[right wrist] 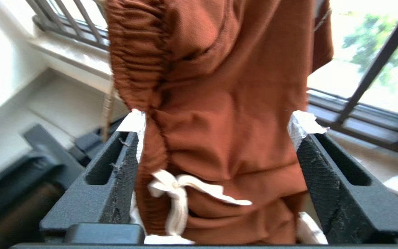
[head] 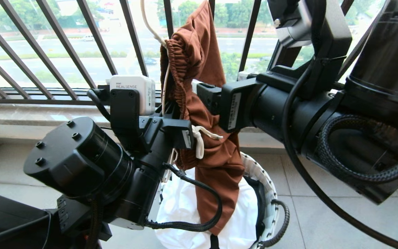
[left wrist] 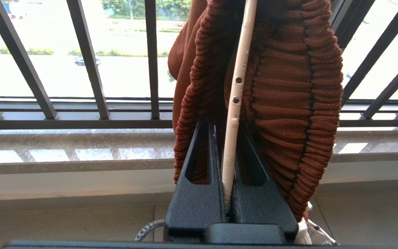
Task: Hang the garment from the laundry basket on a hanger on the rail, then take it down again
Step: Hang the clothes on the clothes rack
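The rust-brown garment is out of the laundry basket and draped over the cream wire hanger, whose wire runs up through the gathered waistband. The left tool is closed on the hanger wire, holding it up in front of the window railing. The right tool stands wide open, its fingers to either side of the bunched cloth and the white drawstring without pinching them. The garment's lower leg hangs down over a white cloth in the basket. Judging from this, the threading onto the hanger looks roughly done; the rail is not in view, so hooking on and taking down remain.
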Robot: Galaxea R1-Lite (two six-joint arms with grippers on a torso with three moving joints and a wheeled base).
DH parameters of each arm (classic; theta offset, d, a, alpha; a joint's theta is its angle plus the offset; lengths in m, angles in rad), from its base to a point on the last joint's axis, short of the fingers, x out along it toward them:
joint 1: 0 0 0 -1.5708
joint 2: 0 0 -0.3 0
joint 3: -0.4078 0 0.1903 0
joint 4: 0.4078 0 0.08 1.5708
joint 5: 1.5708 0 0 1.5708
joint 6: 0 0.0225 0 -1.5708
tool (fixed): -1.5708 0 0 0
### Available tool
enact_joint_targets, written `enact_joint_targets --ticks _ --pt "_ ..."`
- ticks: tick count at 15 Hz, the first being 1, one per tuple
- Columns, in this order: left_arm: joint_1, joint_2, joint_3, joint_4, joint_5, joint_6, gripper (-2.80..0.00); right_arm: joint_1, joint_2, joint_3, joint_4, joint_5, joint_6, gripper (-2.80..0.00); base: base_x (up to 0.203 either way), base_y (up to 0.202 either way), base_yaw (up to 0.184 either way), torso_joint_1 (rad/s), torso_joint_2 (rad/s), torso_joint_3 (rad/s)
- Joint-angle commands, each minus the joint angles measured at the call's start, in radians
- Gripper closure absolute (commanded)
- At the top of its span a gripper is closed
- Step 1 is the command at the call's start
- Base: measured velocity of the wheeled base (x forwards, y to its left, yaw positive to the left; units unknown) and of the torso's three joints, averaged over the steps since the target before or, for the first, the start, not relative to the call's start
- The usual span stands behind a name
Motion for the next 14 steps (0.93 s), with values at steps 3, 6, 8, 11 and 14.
enact_joint_targets --ticks 3,6,8,11,14 --pt "0.000 -0.027 0.007 -0.008 -0.049 -0.025 0.00 -0.012 -0.053 0.053 -0.004 -0.001 -0.080 0.00 0.000 0.000 0.000 0.000 0.00 0.000" --pt "-0.001 -0.049 0.009 -0.003 -0.091 -0.079 0.00 -0.014 -0.065 0.052 -0.004 -0.001 -0.080 0.00 0.000 0.000 0.000 0.000 0.00 0.000" --pt "0.000 -0.085 0.044 0.006 -0.172 -0.132 0.00 -0.018 -0.068 0.058 -0.004 -0.002 -0.077 0.00 0.000 0.000 0.000 0.000 0.00 0.000" --pt "0.001 -0.144 0.079 0.022 -0.257 -0.157 0.00 -0.042 -0.089 0.071 0.000 -0.003 -0.088 0.00 0.000 0.000 0.000 0.000 0.00 0.000" --pt "-0.011 -0.214 0.096 0.116 -0.292 -0.228 0.00 -0.102 -0.086 0.053 0.008 -0.004 -0.178 0.00 0.000 0.000 0.000 0.000 0.00 0.000"
